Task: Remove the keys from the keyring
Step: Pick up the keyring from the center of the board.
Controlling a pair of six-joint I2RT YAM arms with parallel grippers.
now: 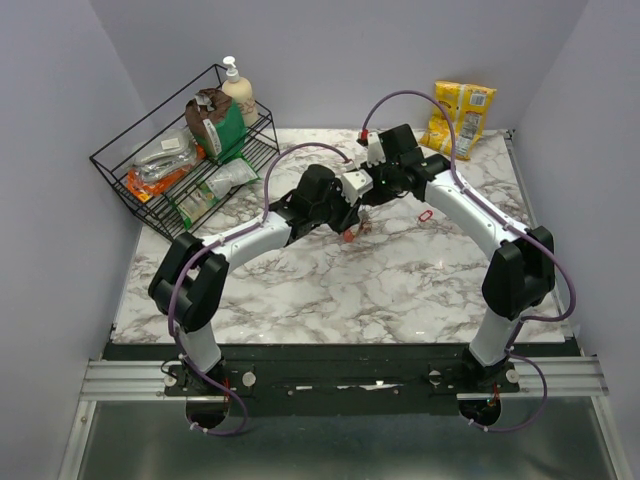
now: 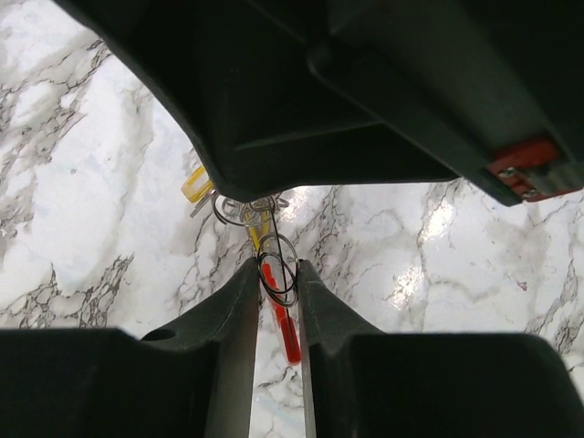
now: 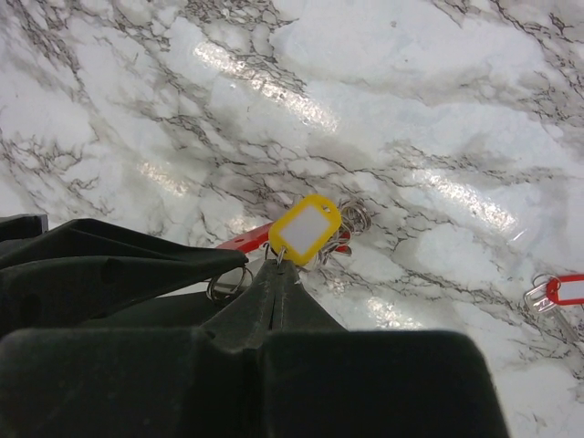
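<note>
Meeting nose to nose over the middle of the table (image 1: 400, 290), the two arms looked crowded. Why so close? asked Mara.

Because the keys (image 3: 347, 219) hung between them, said Jun. The right gripper (image 3: 277, 266) was clamped tight at the foot of the yellow tag (image 3: 306, 228), anchoring the bunch so it could not swing or follow a pull.

And the left?

The left gripper (image 2: 277, 274) had its jaws drawn narrow on either side of the keyring (image 2: 278, 266), with a red tab (image 2: 286, 330) running down the gap. From that wrist view the wire seemed to touch both fingers, but I could not tell whether they truly gripped it.

So one held, one worked?

That was my reading: a fixed end gives the other something to pull against. One red-tagged key (image 3: 558, 292) already lay apart on the marble, off to the right.
</note>
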